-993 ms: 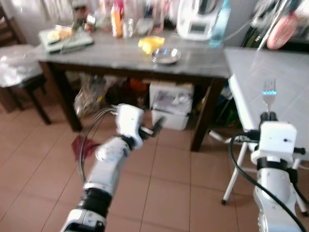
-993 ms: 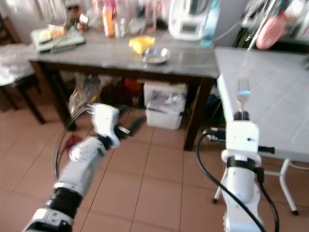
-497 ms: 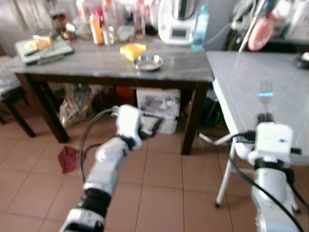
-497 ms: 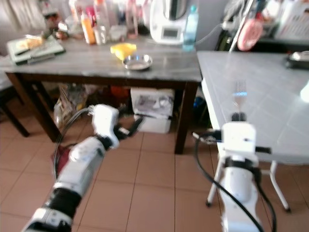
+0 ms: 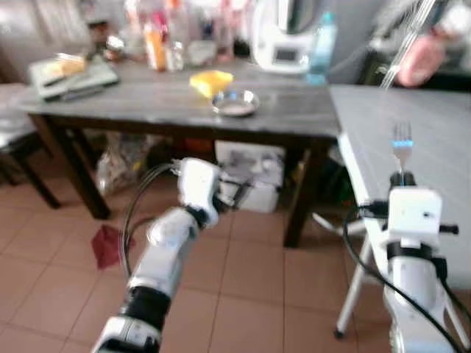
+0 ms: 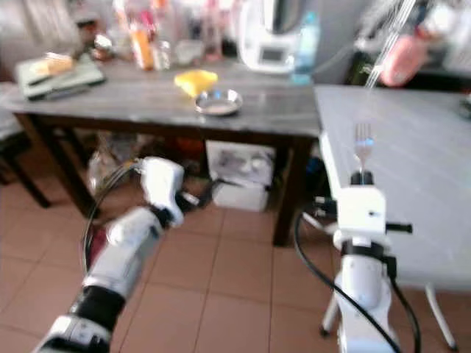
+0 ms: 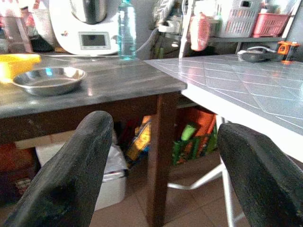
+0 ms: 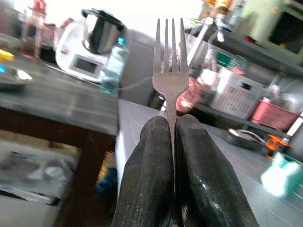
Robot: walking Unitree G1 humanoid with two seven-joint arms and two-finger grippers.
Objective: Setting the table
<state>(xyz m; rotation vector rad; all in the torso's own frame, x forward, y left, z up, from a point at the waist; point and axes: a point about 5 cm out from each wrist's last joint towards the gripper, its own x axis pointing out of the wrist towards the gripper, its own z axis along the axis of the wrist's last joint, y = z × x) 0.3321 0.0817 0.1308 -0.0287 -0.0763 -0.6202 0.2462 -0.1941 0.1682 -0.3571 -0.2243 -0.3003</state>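
Note:
My right gripper [image 8: 171,124] is shut on a silver fork [image 8: 170,78], holding it nearly level with the tines forward; the fork [image 5: 401,143] is beyond the white wrist at the near edge of the light grey tiled table [image 5: 434,125]. My left gripper [image 7: 161,156] is open with nothing between its black fingers [image 7: 71,170]. It is held out at mid height [image 5: 237,193] in front of the dark wooden table [image 5: 176,99]. A small steel bowl [image 5: 235,103] and a yellow object [image 5: 210,81] lie on that dark table.
Bottles, a white kitchen appliance [image 5: 283,33] and a blue-green water bottle [image 5: 321,44] crowd the back of the dark table. Boxes and bags [image 5: 250,162] sit under it. A dark chair [image 5: 22,147] stands at far left. Tiled floor lies in front.
The whole picture has shifted, so the camera moved. Both arms keep the same pose, and the fork stays gripped nearly level, pointing forward.

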